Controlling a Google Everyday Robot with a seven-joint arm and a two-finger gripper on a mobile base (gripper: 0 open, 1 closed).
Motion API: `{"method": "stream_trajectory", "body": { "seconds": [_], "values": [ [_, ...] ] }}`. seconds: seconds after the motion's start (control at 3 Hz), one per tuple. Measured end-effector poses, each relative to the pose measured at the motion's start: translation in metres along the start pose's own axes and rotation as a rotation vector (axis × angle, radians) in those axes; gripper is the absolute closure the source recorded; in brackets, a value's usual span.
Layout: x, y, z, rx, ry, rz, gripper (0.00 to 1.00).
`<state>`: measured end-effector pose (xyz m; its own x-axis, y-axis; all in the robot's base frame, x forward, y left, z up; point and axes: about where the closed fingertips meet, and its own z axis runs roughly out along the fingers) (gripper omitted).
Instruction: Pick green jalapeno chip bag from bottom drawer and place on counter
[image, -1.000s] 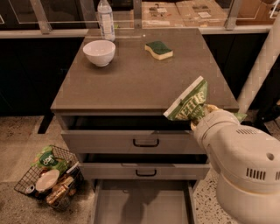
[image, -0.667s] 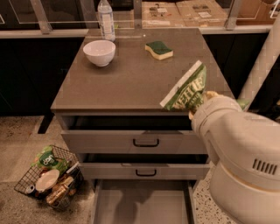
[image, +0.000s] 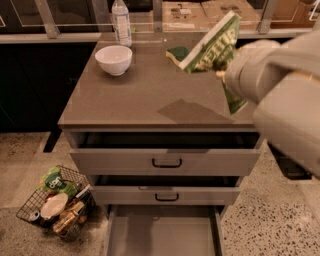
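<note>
The green jalapeno chip bag (image: 214, 46) hangs tilted in the air above the right part of the counter (image: 135, 95), and its shadow falls on the slab below. My gripper (image: 221, 69) is shut on the bag's lower part, at the end of the white arm that comes in from the right. The arm hides most of the fingers. The bottom drawer (image: 162, 235) is pulled open at the bottom of the view, and its flat grey inside shows nothing in it.
A white bowl (image: 114, 59) and a water bottle (image: 121, 21) stand at the counter's back left. A green-and-yellow sponge (image: 175, 54) lies partly behind the bag. The two upper drawers (image: 166, 161) stand slightly open. A wire basket (image: 54, 204) of clutter sits on the floor at left.
My gripper has carried the bag up and farther in over the counter. The view of the cabinet has stayed the same.
</note>
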<state>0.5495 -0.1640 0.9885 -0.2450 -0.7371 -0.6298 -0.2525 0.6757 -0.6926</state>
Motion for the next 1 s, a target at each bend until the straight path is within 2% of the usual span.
{"method": "stream_trajectory", "body": {
  "seconds": [0.33, 0.67, 1.0],
  "values": [
    [-0.008, -0.042, 0.054, -0.043, 0.006, 0.091, 1.00],
    [0.005, -0.054, 0.108, -0.121, 0.114, 0.129, 1.00],
    [0.028, -0.056, 0.144, -0.212, 0.231, 0.140, 1.00]
  ]
}}
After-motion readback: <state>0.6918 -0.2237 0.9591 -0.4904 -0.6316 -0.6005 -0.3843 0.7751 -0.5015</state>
